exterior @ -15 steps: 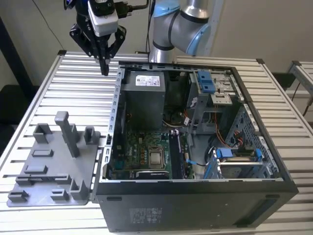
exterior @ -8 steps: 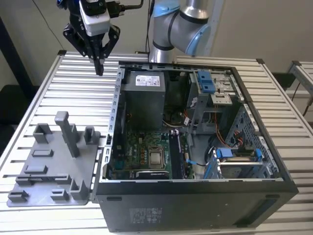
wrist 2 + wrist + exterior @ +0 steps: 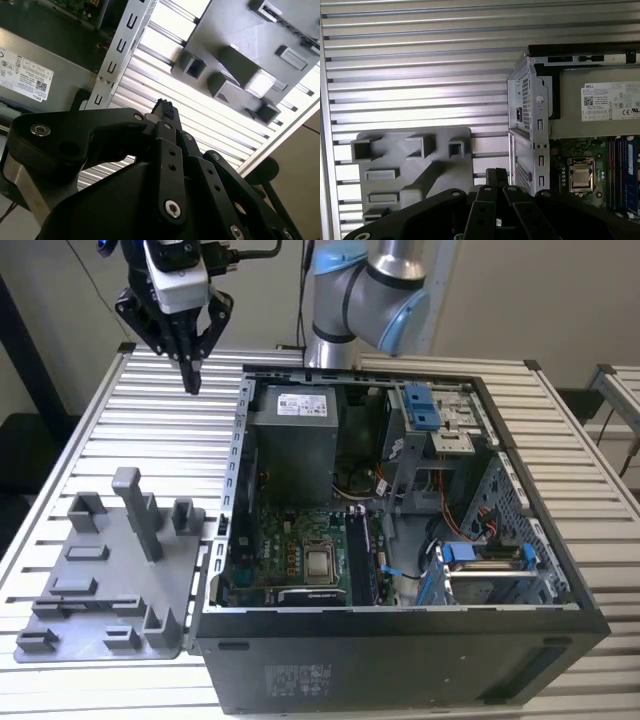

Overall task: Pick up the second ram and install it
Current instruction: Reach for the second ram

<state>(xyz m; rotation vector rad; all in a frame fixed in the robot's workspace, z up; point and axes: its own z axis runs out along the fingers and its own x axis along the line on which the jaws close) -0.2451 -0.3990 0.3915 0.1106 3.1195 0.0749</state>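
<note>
Closest to the lens in the second wrist view, the gripper (image 3: 162,107) has its fingers drawn together at the tips, with nothing showing between them. In the exterior view it hangs at the upper left, high over the slatted counter (image 3: 130,440), between the grey tray (image 3: 100,590) at lower left and the open computer case (image 3: 400,635).

One pair of the tray's holders has a dark ram stick in it. Inside the case, long dark strips (image 3: 616,170) stand in slots just beside the silver processor (image 3: 320,562). I cannot pick out the second ram among them, as it is the stick lying in the tray's holders. My judgement is that the gripper is empty and well clear of the work, so no pick has begun. Any grasp from this pose would call for parting the fingers first and lining them up along the stick's thin edge.

A white label (image 3: 303,401) with print and barcodes sits on the power supply (image 3: 295,445), and a sticker (image 3: 300,678) is on the case front.
</note>
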